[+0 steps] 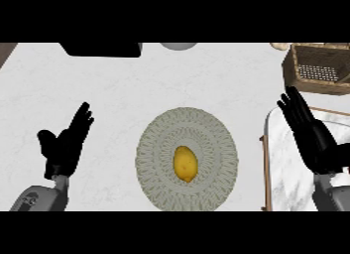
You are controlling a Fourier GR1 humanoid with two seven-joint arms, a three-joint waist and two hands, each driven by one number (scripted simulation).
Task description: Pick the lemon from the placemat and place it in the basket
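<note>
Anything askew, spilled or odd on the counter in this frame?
Nothing stands out. The lemon lies whole near the middle of the round placemat, the basket sits opening-up at the far right, and no spill shows. The left hand and right hand are open, holding nothing.

We get only slivers of a black object [100, 48] and a grey round thing [179, 45] at the top edge, can't identify either. Basket [323, 67] runs off the right edge; right hand [313, 141] covers part of the marble board [280, 168].
</note>
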